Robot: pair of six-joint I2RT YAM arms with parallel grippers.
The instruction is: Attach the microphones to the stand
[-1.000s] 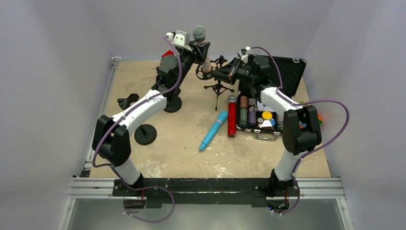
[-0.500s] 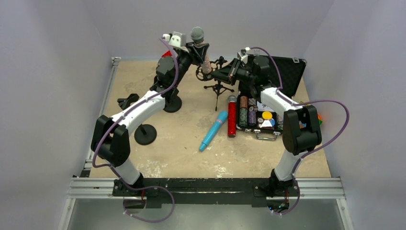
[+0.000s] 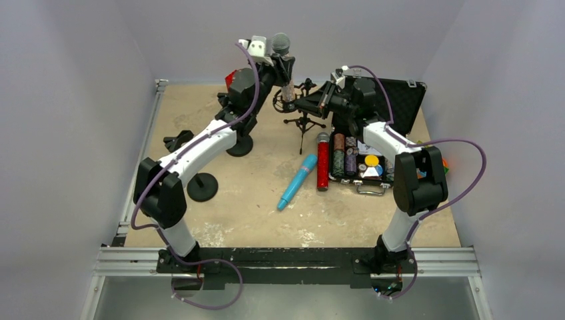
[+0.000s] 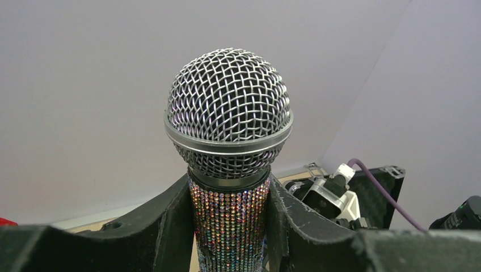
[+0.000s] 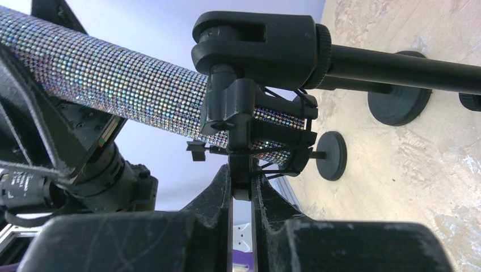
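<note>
My left gripper is shut on the silver-glitter microphone just below its grey mesh head. It holds it nearly upright at the back of the table. The glitter shaft runs down through the black clip of the stand. My right gripper is shut on the stem under that clip, beside the small tripod stand. The light blue microphone and the red-glitter microphone lie on the table in the middle.
An open black case with poker chips lies right of the red microphone. Two round-based stands are on the left beneath my left arm. A red object sits at the back wall.
My left arm has swung slightly right with the silver microphone, bringing it more upright. The right arm and the microphones on the table have not moved.
</note>
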